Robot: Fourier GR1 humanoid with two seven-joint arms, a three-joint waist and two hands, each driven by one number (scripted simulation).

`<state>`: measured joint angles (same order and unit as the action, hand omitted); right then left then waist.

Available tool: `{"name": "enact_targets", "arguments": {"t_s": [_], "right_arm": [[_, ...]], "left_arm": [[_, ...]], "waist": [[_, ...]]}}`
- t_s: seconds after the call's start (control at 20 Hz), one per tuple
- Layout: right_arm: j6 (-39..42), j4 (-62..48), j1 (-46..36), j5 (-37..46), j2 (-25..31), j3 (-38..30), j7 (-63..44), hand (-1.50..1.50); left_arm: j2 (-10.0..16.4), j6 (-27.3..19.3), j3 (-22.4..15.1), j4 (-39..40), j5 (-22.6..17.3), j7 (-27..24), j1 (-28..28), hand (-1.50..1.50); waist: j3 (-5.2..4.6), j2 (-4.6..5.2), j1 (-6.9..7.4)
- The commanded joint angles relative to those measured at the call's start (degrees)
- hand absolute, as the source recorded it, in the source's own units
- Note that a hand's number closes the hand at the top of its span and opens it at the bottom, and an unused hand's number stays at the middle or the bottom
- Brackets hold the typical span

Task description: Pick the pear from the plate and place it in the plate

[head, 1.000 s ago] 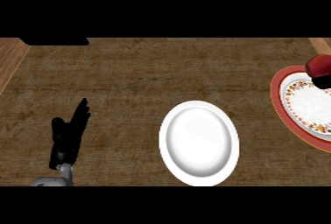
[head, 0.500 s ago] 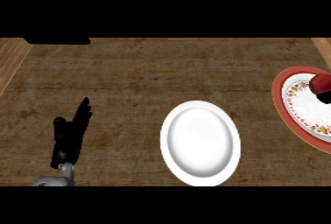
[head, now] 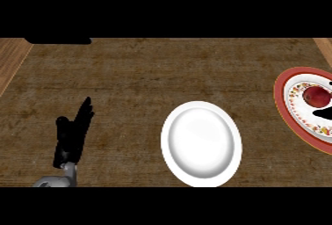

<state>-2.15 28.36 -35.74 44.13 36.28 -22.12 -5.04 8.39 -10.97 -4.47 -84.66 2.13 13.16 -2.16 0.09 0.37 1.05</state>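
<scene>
Pear is uncovered now, lying on the patterned plate at the right edge. Right hand has pulled back to a black sliver, state can't tell. Left hand rests released. White plate is empty; the pick looks done.

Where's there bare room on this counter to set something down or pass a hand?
Widest bare stretch: the far counter, beyond the left hand and the white plate. Also free: the strip between that hand and the white plate, and the narrower gap between it and the red-rimmed plate. Crowded: the right edge, where the pear sits on that plate.
</scene>
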Motion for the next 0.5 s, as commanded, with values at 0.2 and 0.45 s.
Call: {"name": "enact_targets", "arguments": {"t_s": [0.2,0.45], "right_arm": [[-0.15,3.29,-0.47,-12.18,-0.9,-8.85,17.87,-1.5],[-0.26,3.78,1.4,-23.81,-2.2,-19.57,23.31,-1.5]], "left_arm": [[0.31,0.0,0.96,0.99,0.32,-1.34,0.88,0.0],[0.53,-0.3,2.52,0.63,-0.56,-0.83,0.53,0.0]], "waist": [[0.03,-0.49,-1.5],[0.04,-0.44,-1.93]]}}
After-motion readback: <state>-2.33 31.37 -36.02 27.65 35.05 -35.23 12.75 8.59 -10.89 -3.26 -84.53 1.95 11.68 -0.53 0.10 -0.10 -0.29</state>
